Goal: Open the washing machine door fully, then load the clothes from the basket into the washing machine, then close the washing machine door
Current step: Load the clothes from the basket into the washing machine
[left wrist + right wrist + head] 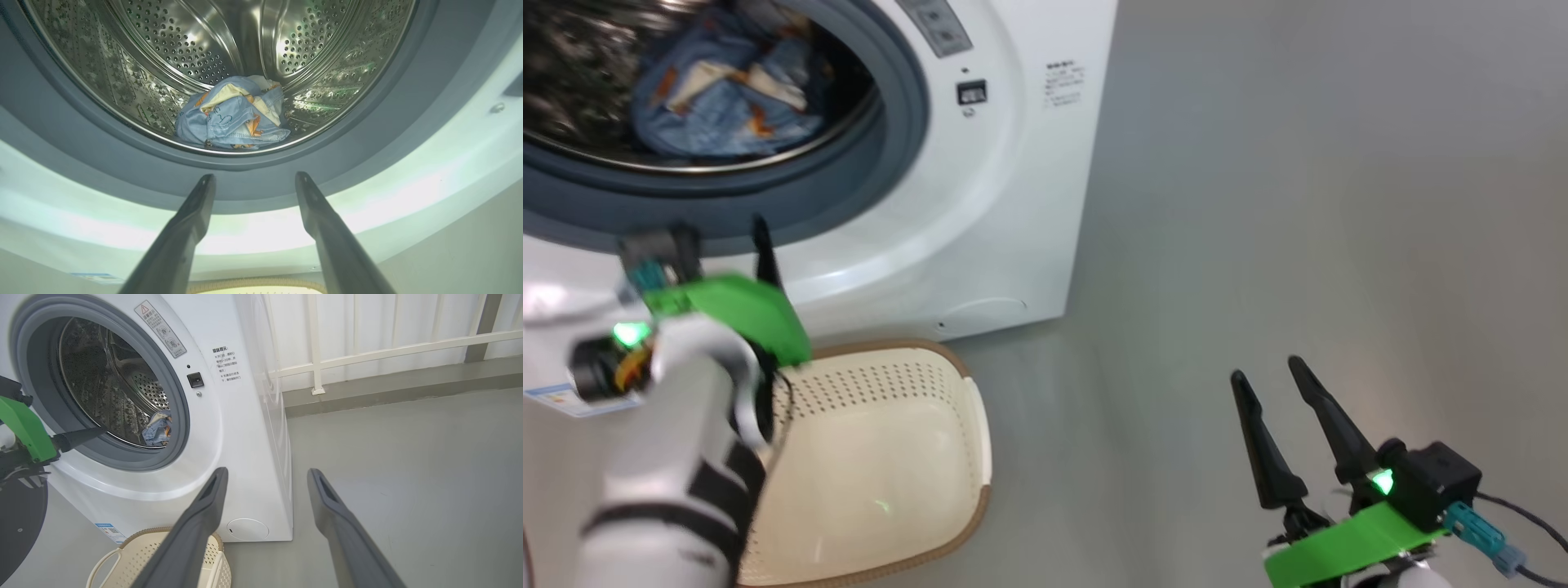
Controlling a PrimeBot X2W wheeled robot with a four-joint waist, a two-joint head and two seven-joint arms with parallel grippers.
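The washing machine [980, 204] stands with its mouth uncovered, grey rubber ring [61, 134] around the steel drum [171, 45]. The light blue printed clothes [233, 118] lie bunched on the drum floor, with a little cream cloth showing among them. My left gripper [255, 179] is open, held just outside the ring's lower lip, nothing between its fingers. The cream basket [882, 457] sits on the floor below the mouth, and I see nothing in it. A dark round shape [18, 526] at the right wrist view's left edge looks like the opened door. My right gripper [1267, 374] is open over the floor.
Bare grey floor [1298, 204] stretches to the right of the machine. A white railing [367, 355] and pale wall run behind it. The small blue label [110, 533] is low on the machine's front. My left forearm [662, 474] overlaps the basket's left side.
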